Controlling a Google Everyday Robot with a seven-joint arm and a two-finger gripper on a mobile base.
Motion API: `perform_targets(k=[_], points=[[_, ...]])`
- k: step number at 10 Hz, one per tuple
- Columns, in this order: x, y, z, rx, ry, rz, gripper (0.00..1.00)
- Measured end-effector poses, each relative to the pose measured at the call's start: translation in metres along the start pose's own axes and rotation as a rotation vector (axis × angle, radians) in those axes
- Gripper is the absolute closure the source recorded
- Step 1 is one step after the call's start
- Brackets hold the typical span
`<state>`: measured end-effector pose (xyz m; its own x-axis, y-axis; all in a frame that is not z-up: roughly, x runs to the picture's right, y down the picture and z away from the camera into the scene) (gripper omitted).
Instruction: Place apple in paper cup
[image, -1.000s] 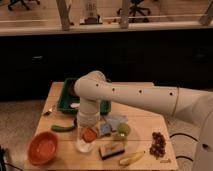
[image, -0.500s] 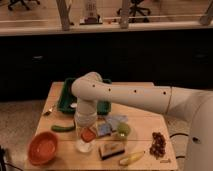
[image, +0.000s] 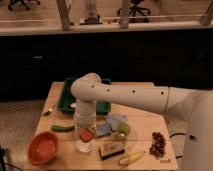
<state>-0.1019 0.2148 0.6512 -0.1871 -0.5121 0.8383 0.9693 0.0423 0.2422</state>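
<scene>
My gripper (image: 86, 132) hangs straight down from the white arm over the left middle of the wooden table (image: 145, 125). It is shut on nothing; the apple (image: 88, 135), a small orange-red fruit, is at its lower end. The paper cup (image: 83, 146), short and white, stands directly below. The apple sits just above the cup's rim, at its right side. The wrist hides the far side of the cup.
An orange bowl (image: 44, 148) is left of the cup, with a green cucumber (image: 62, 128) behind it. A green tray (image: 67, 100) is at the back. A yellow-green fruit (image: 123, 130), a blue packet (image: 104, 129), a sponge (image: 111, 149), a banana (image: 131, 158) and grapes (image: 159, 142) lie to the right.
The arm has shifted very slightly left and then held still. The apple stays under the gripper over the cup.
</scene>
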Motion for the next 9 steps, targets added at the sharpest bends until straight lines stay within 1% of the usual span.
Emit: perform_targets(k=[1, 2, 3, 6, 8, 9], points=[[0.0006, -0.0032, 0.0010, 0.004, -0.005, -0.001, 0.93], [0.0016, -0.0045, 0.0025, 0.007, -0.011, 0.002, 0.82], [0.0014, -0.0039, 0.0034, 0.006, -0.016, 0.003, 0.75], [0.0006, -0.0026, 0.0051, 0.005, -0.030, 0.007, 0.43], [-0.0001, -0.0020, 0.0045, 0.004, -0.034, 0.006, 0.24], [-0.0002, -0.0012, 0.0043, 0.002, -0.036, 0.006, 0.20]])
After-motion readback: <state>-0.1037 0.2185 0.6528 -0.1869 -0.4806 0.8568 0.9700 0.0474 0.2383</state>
